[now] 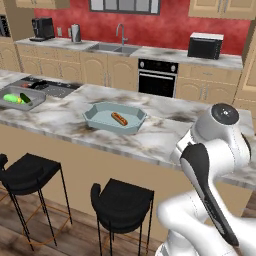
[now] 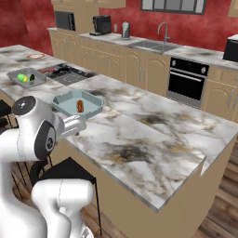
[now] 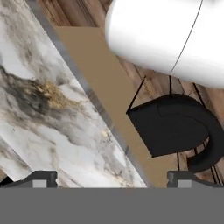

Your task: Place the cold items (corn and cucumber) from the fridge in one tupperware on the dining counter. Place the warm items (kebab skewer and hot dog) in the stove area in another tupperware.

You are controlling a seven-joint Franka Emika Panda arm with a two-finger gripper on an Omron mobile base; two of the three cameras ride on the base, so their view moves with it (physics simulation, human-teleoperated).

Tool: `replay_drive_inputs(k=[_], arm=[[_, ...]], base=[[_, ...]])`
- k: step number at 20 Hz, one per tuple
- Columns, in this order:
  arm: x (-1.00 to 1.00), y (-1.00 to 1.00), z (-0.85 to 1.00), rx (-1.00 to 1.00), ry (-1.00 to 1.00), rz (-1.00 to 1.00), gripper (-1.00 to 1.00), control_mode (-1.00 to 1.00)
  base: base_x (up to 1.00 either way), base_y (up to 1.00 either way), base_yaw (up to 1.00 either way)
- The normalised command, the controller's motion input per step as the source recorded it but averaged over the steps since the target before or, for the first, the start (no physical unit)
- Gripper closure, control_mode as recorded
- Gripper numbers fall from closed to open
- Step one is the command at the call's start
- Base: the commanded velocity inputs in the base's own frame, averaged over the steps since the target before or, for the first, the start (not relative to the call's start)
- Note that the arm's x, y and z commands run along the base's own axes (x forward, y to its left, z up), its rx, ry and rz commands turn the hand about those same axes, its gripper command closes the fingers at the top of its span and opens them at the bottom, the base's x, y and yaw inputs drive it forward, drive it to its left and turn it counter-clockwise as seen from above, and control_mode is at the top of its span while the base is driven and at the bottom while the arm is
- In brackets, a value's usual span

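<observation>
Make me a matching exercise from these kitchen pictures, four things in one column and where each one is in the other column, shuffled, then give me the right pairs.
Things:
1. hot dog
2. cucumber
3. toaster oven
4. bar stool

Places:
A. on the back counter, right of the sink
B. on the floor in front of the dining counter
C. in the blue-grey tupperware in the middle of the dining counter
D. in the grey tupperware by the stovetop, next to the corn

Pairs: 1-C, 2-D, 3-A, 4-B
</observation>
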Motion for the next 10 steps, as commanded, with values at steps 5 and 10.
replay_drive_inputs(k=[5, 10], arm=[[-0.27, 0.00, -0.20, -0.03, 0.00, 0.03, -1.00, 1.00], [0.00, 0.00, 0.00, 0.00, 0.00, 0.00, -1.00, 1.00]], base=[[-0.26, -0.04, 0.01], [-0.62, -0.32, -0.26]])
